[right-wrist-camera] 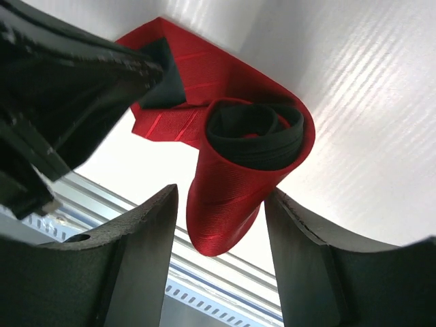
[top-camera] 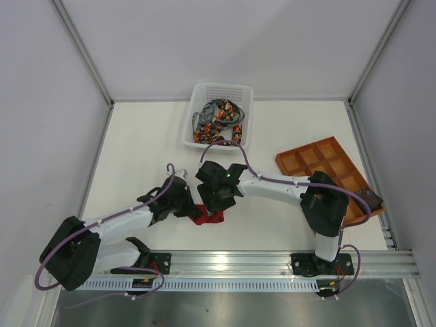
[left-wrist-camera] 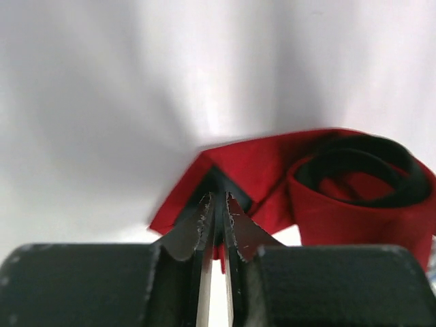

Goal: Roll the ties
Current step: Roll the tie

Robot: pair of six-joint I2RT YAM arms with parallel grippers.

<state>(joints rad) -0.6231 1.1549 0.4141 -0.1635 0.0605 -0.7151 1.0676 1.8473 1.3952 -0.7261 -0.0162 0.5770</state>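
Note:
The plain deep red tie (top-camera: 206, 216) lies on the white table near the front edge, mostly rolled into a coil (right-wrist-camera: 246, 178) with its pointed end loose (left-wrist-camera: 231, 167). My left gripper (left-wrist-camera: 218, 208) is shut on that pointed end, and it also shows in the top view (top-camera: 193, 208). My right gripper (right-wrist-camera: 221, 204) is open, with its fingers (right-wrist-camera: 139, 238) on either side of the upright coil; in the top view (top-camera: 216, 201) it hangs right over the tie. Several dark floral ties (top-camera: 219, 121) lie in a heap in the basket.
The white perforated basket (top-camera: 197, 95) stands at the back middle of the table. The orange-brown gridded tray (top-camera: 325, 163) lies at the right, with a dark item (top-camera: 370, 197) at its near corner. The aluminium rail (top-camera: 272, 259) runs along the front edge just in front of the tie.

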